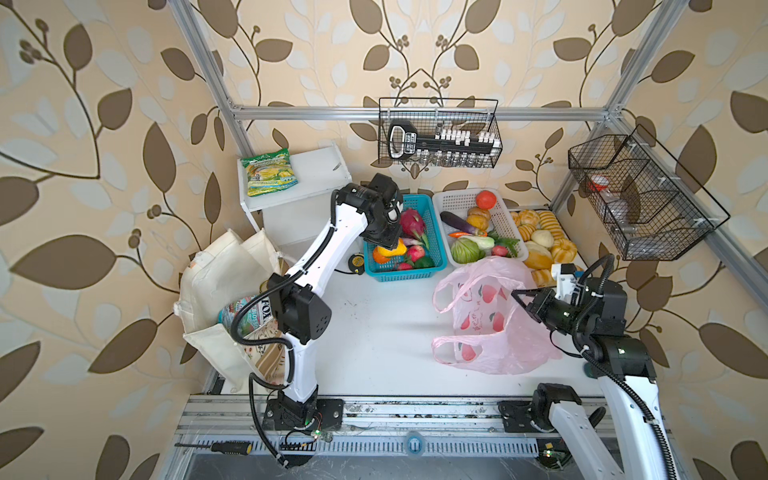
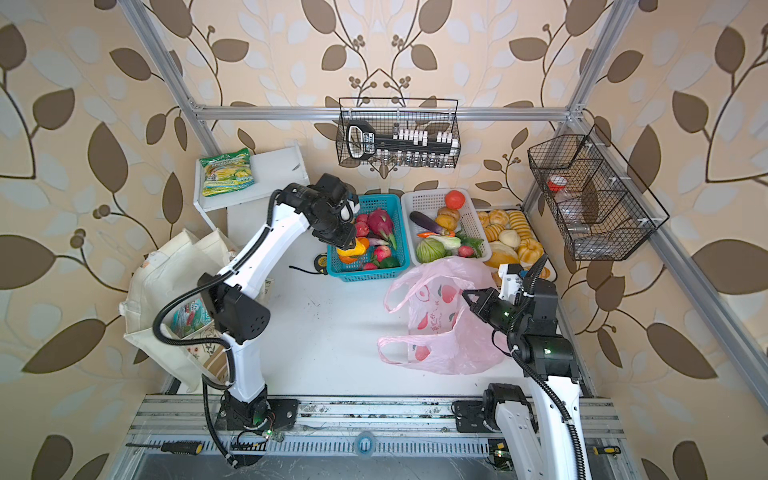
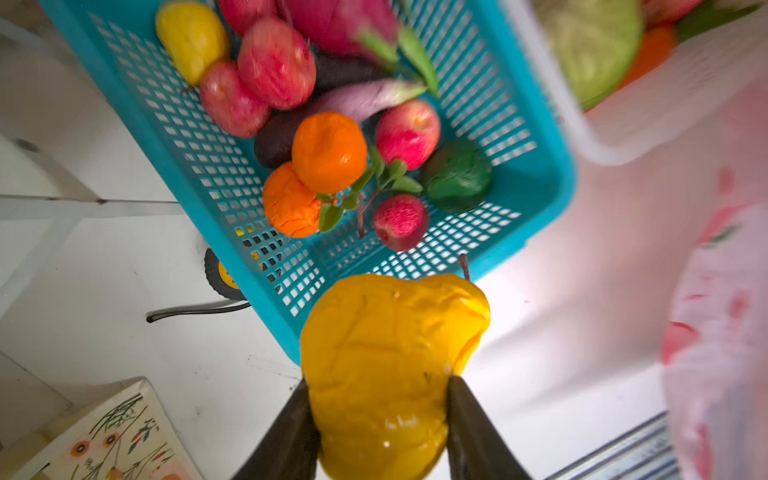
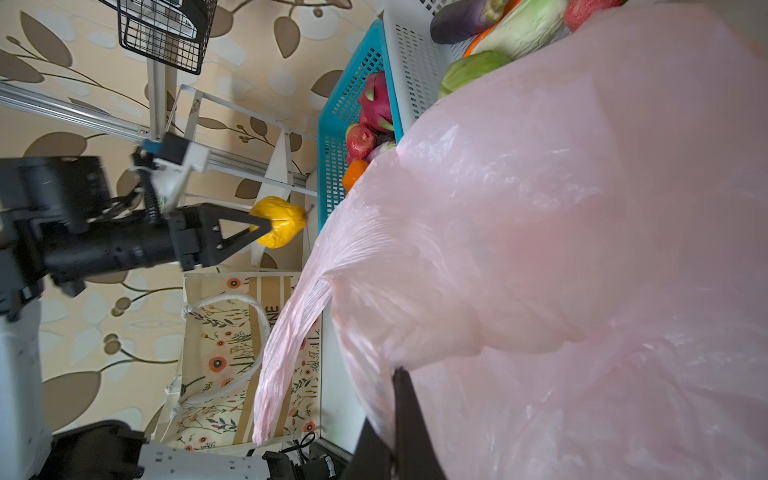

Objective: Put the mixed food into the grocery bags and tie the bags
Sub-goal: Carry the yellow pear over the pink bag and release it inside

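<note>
My left gripper point(image 3: 380, 384) is shut on a yellow toy fruit point(image 3: 390, 353), held above the front left corner of the teal basket point(image 1: 407, 274). The same fruit point(image 1: 392, 248) shows in both top views. In the basket lie a magenta dragon fruit point(image 1: 412, 222), two oranges point(image 3: 328, 151) and red fruit. My right gripper point(image 1: 517, 296) is shut on the rim of the pink plastic bag point(image 1: 490, 316), holding its mouth up; the bag fills the right wrist view point(image 4: 540, 208). The cream tote point(image 1: 216, 274) stands open at the left with a teal-red packet point(image 1: 245, 309) inside.
A white basket point(image 1: 457, 203) of vegetables sits beside the teal one, with bread rolls point(image 1: 540, 232) to its right. A green-yellow packet point(image 1: 270, 172) lies on the white shelf. A tape measure point(image 1: 356, 262) lies left of the teal basket. Wire baskets point(image 1: 436, 133) hang on the frame.
</note>
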`<state>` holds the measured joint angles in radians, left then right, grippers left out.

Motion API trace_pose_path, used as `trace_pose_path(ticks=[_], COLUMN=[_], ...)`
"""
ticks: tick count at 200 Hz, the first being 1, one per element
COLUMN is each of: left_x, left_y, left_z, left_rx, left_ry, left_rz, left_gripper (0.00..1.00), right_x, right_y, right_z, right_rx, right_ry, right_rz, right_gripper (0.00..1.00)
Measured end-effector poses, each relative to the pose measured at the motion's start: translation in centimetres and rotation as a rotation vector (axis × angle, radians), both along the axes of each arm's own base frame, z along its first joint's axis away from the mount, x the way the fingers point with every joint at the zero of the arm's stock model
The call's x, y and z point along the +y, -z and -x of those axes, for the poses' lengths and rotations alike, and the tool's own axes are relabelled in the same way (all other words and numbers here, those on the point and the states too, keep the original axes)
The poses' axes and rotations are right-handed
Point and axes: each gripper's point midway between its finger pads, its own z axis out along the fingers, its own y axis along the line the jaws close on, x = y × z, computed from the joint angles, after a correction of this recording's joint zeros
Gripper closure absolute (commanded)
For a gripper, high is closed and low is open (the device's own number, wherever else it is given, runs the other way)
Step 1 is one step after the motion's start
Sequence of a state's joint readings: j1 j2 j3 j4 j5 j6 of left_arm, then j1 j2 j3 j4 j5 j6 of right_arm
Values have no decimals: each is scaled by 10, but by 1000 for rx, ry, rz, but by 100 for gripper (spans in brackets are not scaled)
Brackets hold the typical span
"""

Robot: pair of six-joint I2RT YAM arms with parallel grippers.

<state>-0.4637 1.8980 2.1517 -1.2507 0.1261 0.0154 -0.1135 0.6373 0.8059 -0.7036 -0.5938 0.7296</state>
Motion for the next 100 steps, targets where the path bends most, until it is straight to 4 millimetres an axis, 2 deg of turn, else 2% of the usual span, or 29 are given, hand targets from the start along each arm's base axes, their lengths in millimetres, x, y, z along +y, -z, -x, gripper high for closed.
trace_pose_path(ticks=[22,46,63,78,100], left_x=[-12,-39,-64,-96,-135], left_y=[-48,-80,-93,-102,-96], left_z=[27,74,112,149,194], left_rx=[-96,-141,-143,-137,-104], left_ry=[36,163,291,447,630], left_rz=[158,385,483,534,538], left_gripper=[59,58,56,56,58], right_x=[4,8,9,11,14], right_y=[-1,-2,-3,-6,-14], right_z=[-2,-5,-6,-7,-9], right_rx=[4,13,16,11,-7], right_ry=[-18,-35,-38,-45,-53], right_rz=[-27,-54,-67,-86,-123], right_gripper=[100,100,100,100,100])
